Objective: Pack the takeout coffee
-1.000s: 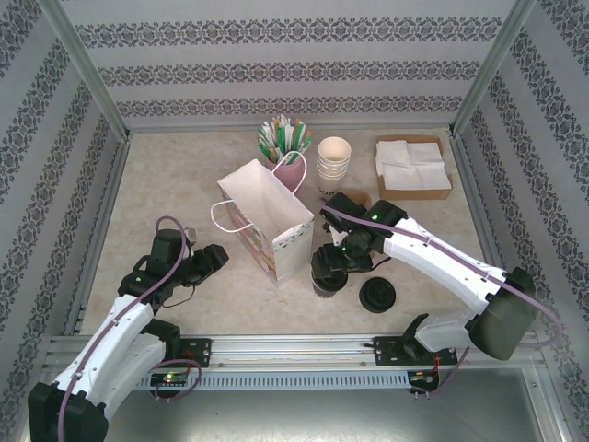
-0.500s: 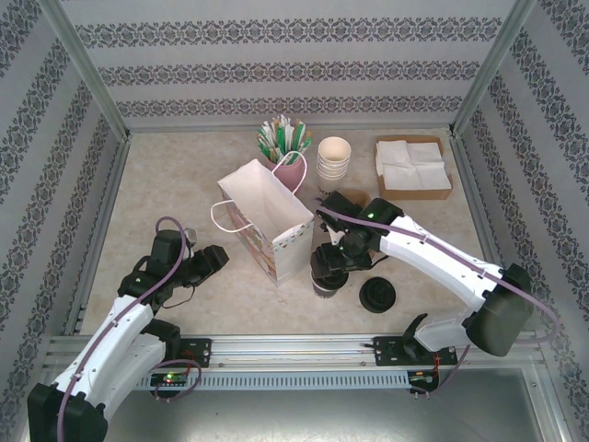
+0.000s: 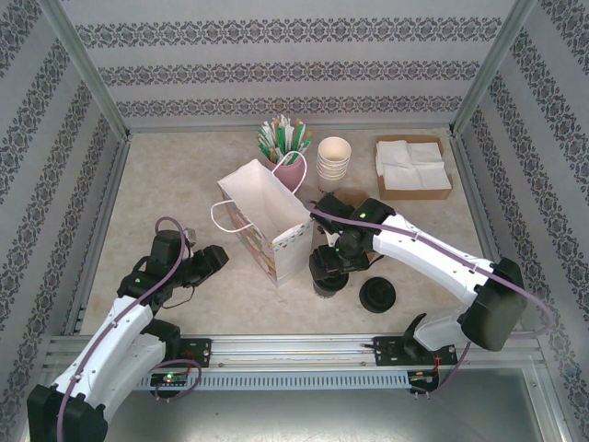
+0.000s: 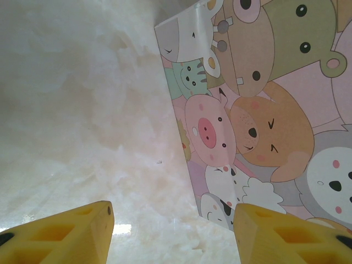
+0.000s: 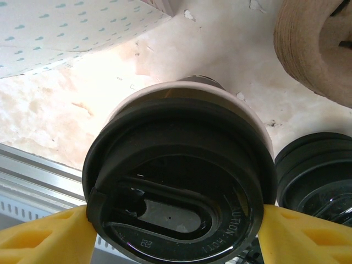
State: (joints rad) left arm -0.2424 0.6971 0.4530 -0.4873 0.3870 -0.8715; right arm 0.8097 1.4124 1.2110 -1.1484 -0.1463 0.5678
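Observation:
The takeout coffee (image 3: 327, 281), a paper cup under a round black lid (image 5: 176, 176), is just right of the paper bag (image 3: 262, 216). My right gripper (image 3: 329, 267) is over it. In the right wrist view, my right gripper (image 5: 176, 220) has a yellow finger pressed against each side of the lid. My left gripper (image 3: 213, 258) stands open near the table to the left of the bag. Nothing is between its fingers (image 4: 82, 231), and the bag's cartoon-animal side (image 4: 258, 110) is straight ahead of them.
A loose black lid (image 3: 377, 295) lies on the table right of the coffee, close by in the right wrist view (image 5: 316, 170). At the back stand stacked unlidded cups (image 3: 334, 164), a holder of stirrers (image 3: 283, 138) and a napkin tray (image 3: 412, 168).
The right gripper has hardly moved, with the coffee between its fingers. The left arm has not moved.

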